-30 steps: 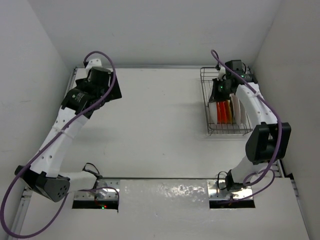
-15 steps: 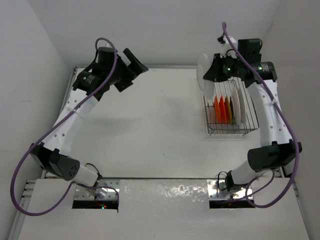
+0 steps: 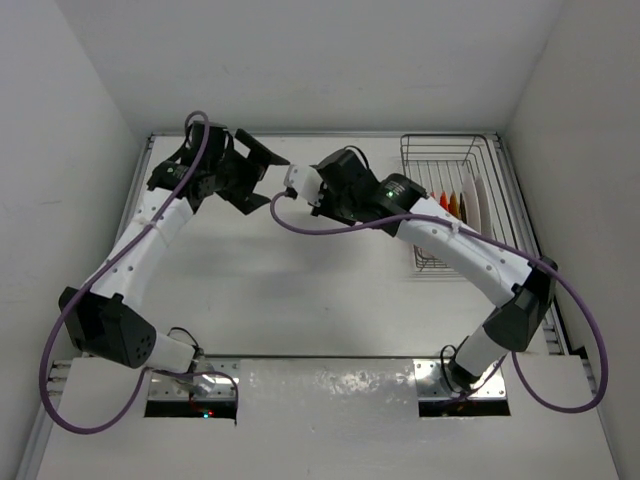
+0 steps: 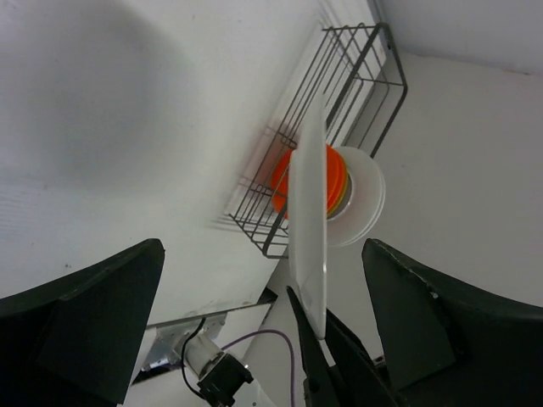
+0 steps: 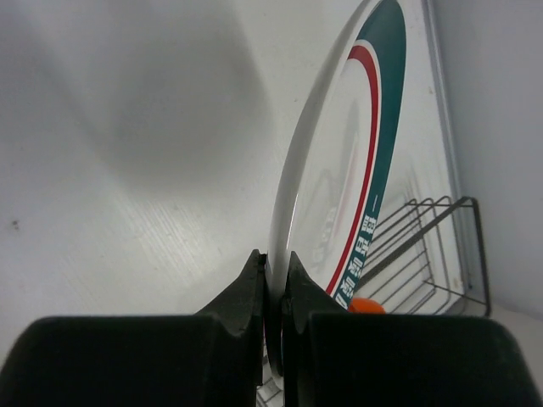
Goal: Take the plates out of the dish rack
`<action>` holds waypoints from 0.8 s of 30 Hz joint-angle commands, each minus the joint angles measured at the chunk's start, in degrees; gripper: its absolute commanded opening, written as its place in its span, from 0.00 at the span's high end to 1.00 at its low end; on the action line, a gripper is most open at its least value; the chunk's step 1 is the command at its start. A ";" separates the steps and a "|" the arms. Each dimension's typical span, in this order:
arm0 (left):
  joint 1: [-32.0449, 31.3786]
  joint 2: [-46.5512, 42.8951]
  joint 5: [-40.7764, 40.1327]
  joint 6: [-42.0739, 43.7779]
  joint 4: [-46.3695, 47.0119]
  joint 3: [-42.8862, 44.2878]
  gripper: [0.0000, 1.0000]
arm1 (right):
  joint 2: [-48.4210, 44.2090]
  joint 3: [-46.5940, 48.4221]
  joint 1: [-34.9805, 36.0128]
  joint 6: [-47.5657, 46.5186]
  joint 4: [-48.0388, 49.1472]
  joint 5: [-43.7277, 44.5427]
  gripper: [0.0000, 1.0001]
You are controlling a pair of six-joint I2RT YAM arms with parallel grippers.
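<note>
My right gripper (image 3: 306, 187) is shut on the rim of a white plate with a teal and red rim ring (image 5: 344, 161) and holds it upright above the table's middle back. The plate shows edge-on in the left wrist view (image 4: 309, 229). My left gripper (image 3: 268, 178) is open and empty, facing the plate from the left, its fingers (image 4: 93, 322) wide apart and clear of it. The wire dish rack (image 3: 424, 158) stands at the back right and holds orange-red plates (image 3: 446, 204), an amber one and a white plate (image 3: 473, 208), all upright.
White walls close in the table on the left, back and right. The right arm's purple cable (image 3: 330, 228) hangs over the table middle. The rack also shows behind the plate in both wrist views (image 4: 356, 80) (image 5: 424, 246).
My right gripper lifted the teal-rimmed plate out of the rack and swung it left to the table's middle. My left gripper turned and moved right toward it, staying open.
</note>
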 commanded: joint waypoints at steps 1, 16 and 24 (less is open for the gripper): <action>0.26 -1.93 2.45 -1.91 0.79 -2.06 0.00 | -2.23 0.77 2.65 -6.72 9.51 6.94 1.00; 0.43 0.00 2.99 -0.94 3.79 -4.18 0.10 | 6.56 5.26 6.35 -8.39 7.67 6.15 1.00; 0.43 2.20 3.60 1.52 5.10 -4.79 0.57 | 4.29 3.06 6.53 -7.51 14.17 6.41 1.00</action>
